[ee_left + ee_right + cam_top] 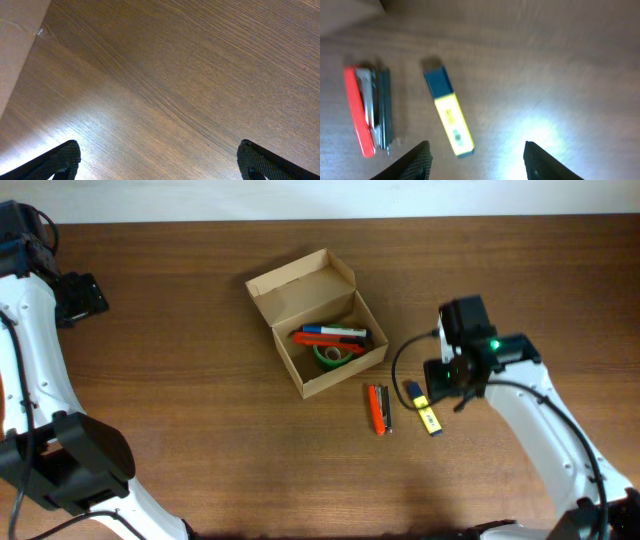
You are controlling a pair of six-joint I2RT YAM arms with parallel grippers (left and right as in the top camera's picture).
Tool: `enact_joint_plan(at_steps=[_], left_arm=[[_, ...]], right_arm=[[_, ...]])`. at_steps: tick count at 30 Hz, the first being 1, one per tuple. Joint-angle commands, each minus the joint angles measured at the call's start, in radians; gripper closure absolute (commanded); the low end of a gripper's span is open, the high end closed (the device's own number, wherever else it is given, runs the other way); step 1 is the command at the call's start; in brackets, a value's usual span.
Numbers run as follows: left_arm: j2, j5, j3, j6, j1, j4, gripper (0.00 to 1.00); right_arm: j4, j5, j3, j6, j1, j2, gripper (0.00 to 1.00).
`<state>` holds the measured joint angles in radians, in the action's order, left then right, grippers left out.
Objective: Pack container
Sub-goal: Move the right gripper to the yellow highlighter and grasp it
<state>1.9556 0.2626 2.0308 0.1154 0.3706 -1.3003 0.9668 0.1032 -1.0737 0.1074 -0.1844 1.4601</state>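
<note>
Overhead view of a brown wooden surface (200, 440). The container (318, 320), a tan cardboard box, sits just above the middle of the view, with its flap lid open and leaning toward 10 o'clock. Inside lie a green tape roll (330, 356), a blue-and-white pen (335, 332) and a red pen (322, 341).

Outside the box, at about 5 o'clock from it, a red-orange pen (376, 409) and a dark pen (385, 112) lie side by side. Just beside them, toward 3 o'clock, is a yellow highlighter (427, 410) with a blue cap.

The right gripper (476, 152) hovers over the highlighter with its fingers spread apart and nothing between them. In its wrist view the highlighter lies slightly toward 9 o'clock of the gap. The left gripper (160, 162) is also spread and empty, parked over bare wood far out at 9 o'clock.

The packing looks partly done, with the highlighter probably next. The right gripper would need to shift over the highlighter, turn its fingers across the narrow body, descend and close.
</note>
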Motion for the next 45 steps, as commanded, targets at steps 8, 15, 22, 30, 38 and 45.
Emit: enact_joint_plan(at_steps=[8, 15, 22, 30, 38, 45], left_arm=[[-0.024, 0.004, -0.003, -0.012, -0.001, -0.001, 0.0], [-0.024, 0.004, -0.003, -0.012, -0.001, -0.001, 0.0], [-0.024, 0.004, -0.003, -0.012, -0.001, -0.001, 0.0], [-0.024, 0.004, -0.003, -0.012, -0.001, -0.001, 0.0], [-0.024, 0.004, -0.003, -0.012, -0.001, -0.001, 0.0], [-0.024, 0.004, -0.003, -0.012, -0.001, -0.001, 0.0]], right_arm=[[-0.056, -0.102, 0.154, 0.044, 0.002, -0.027, 0.27], [-0.072, -0.111, 0.158, -0.153, 0.002, 0.0, 0.21], [-0.109, -0.111, 0.16, -0.322, 0.002, 0.045, 0.2], [-0.134, -0.092, 0.159, -0.362, 0.002, 0.17, 0.22], [-0.158, -0.091, 0.159, -0.352, 0.002, 0.235, 0.29], [-0.202, -0.035, 0.159, -0.297, 0.002, 0.264, 0.32]])
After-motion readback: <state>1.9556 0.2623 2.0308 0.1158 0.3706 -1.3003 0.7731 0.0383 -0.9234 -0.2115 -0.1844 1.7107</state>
